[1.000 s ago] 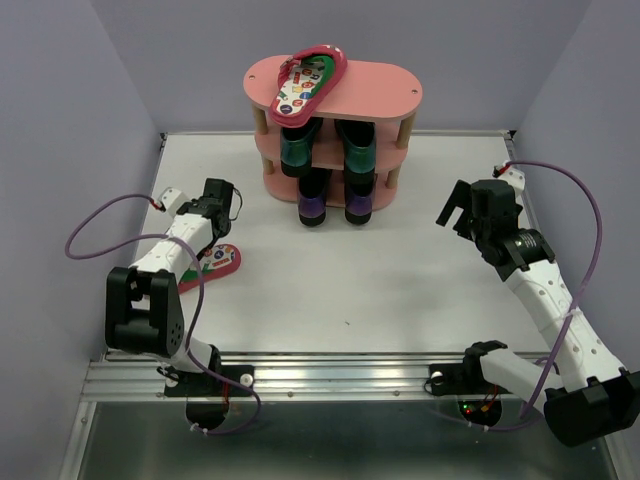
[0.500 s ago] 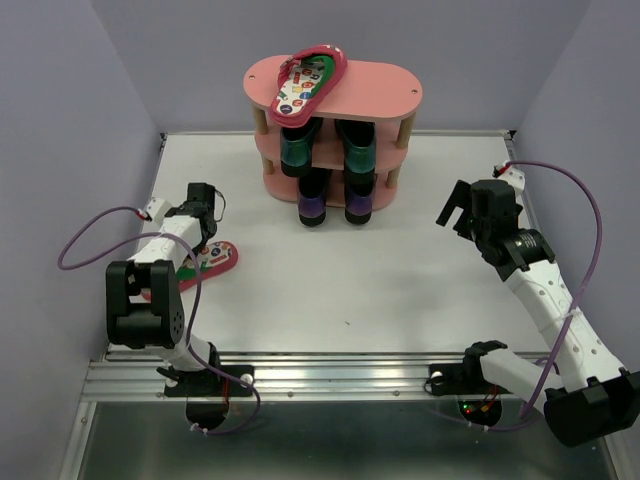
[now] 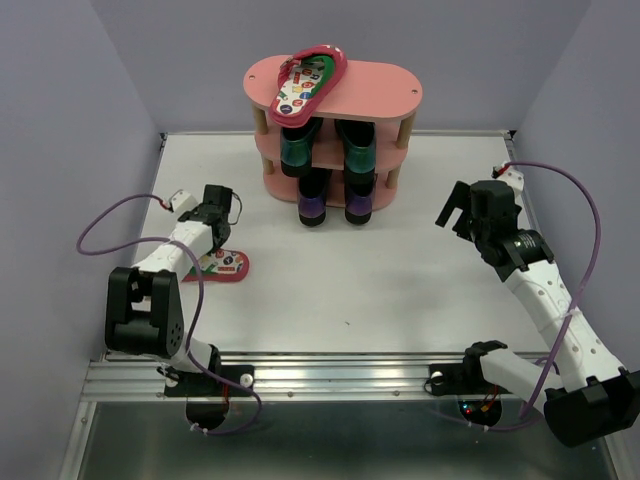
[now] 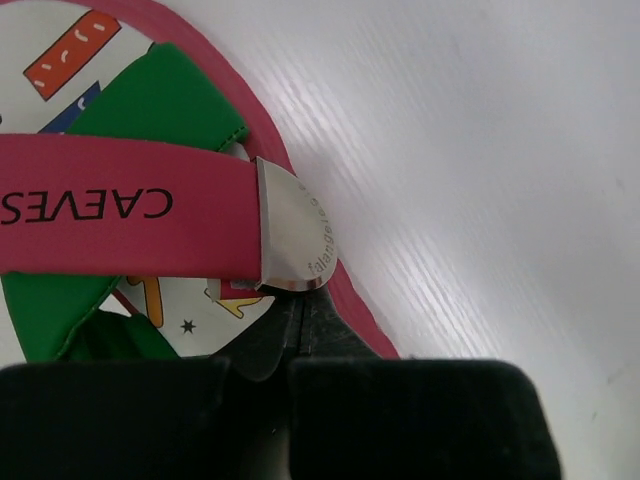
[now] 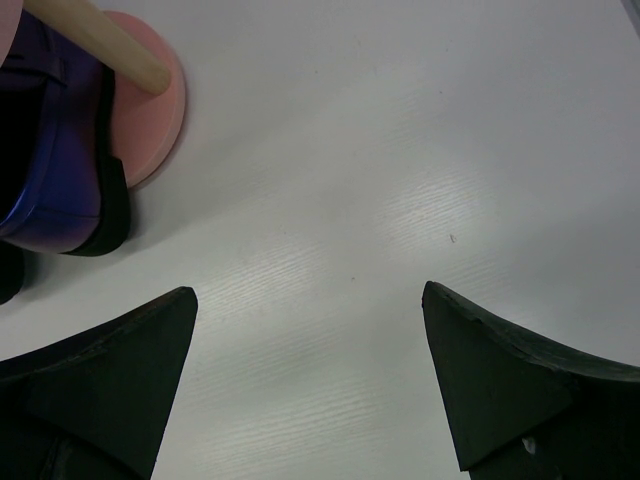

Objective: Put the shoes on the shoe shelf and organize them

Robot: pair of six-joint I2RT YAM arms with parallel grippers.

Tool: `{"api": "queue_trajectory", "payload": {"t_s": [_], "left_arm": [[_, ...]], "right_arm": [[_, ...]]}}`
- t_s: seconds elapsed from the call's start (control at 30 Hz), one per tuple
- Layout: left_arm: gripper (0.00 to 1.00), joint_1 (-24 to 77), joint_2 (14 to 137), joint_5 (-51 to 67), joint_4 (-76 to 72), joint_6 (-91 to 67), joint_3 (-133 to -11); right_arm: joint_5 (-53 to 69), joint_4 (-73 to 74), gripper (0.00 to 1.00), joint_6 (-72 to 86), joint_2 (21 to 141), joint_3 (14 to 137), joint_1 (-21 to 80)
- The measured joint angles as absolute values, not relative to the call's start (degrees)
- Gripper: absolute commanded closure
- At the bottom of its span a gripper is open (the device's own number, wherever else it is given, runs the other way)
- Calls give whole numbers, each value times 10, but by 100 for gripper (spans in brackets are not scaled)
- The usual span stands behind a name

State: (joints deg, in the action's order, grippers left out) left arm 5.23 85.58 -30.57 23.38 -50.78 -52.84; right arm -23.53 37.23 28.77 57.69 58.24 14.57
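Looking down: left gripper [image 3: 219, 248] clamped on the red flip-flop [image 3: 230, 267] lying just under it on the table [image 3: 400, 270]; shelf [image 3: 390, 88] far ahead.
Left wrist: fingers [image 4: 325, 340] together at the strap's metal end.
Right wrist: right gripper [image 5: 310, 290] spread apart; purple loafer [image 5: 55, 150], shelf foot ahead-left.

The table [image 3: 400, 260] lies open between my 2 arms. The shoe shelf [image 3: 385, 92] blocks the far centre. Its top board is free on the right half; 1 top flip-flop [image 3: 310, 75] covers the left half. Loafers [image 3: 297, 148] fill both lower tiers. A shelf post [image 5: 100, 40] stands left of my right gripper [image 5: 308, 292].
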Motion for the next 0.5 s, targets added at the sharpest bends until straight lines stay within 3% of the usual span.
{"api": "queue_trajectory", "payload": {"t_s": [0.5], "left_arm": [[100,315,734,-229,253,-507,-480]], "right_arm": [[-208,368,0,288,576,582,146]]}}
